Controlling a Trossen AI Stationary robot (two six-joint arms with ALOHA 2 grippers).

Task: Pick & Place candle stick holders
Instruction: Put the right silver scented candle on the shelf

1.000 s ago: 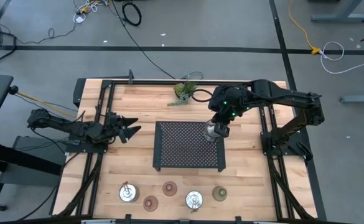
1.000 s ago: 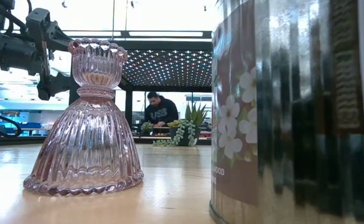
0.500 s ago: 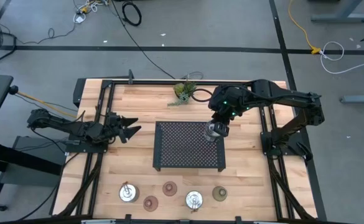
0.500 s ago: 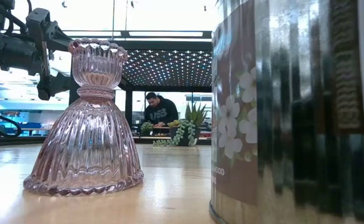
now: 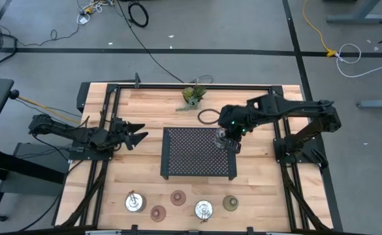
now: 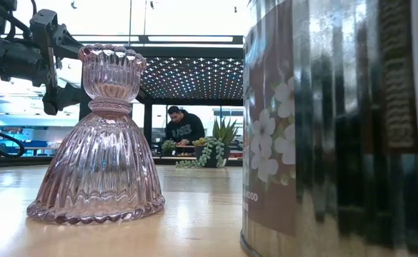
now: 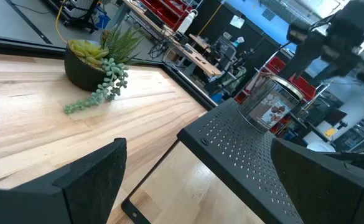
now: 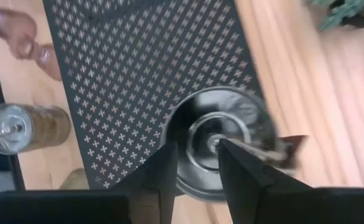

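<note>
A silver candle stick holder [image 5: 222,136] stands on the black perforated rack [image 5: 191,160], at its far right corner. My right gripper [image 8: 197,163] hangs over it, pointing steeply down and open, with the holder's silver top [image 8: 216,140] below and between its fingers. Near the table's front edge stand two more silver holders [image 5: 134,202] [image 5: 204,209], two brownish-red ones [image 5: 177,197] [image 5: 158,212] and an olive-green one [image 5: 230,203]. My left gripper [image 5: 138,137] waits open and level at the table's left, clear of everything. My right gripper comes at the silver holder from above. One fingertip [image 8: 228,149] stands right beside the central post [image 8: 213,144] on the holder's top. I cannot tell whether it touches the post. The holder stands upright on the rack.
A potted green plant [image 5: 192,96] sits at the far edge, with a dark ring [image 5: 207,117] on the wood beside it. Black frame rails [image 5: 106,130] run along both sides of the table. Bare wood lies between the rack and the row of holders.
My right arm has sunk toward the rack's far right corner, over the silver holder. The holder has stayed where it was on the rack.
</note>
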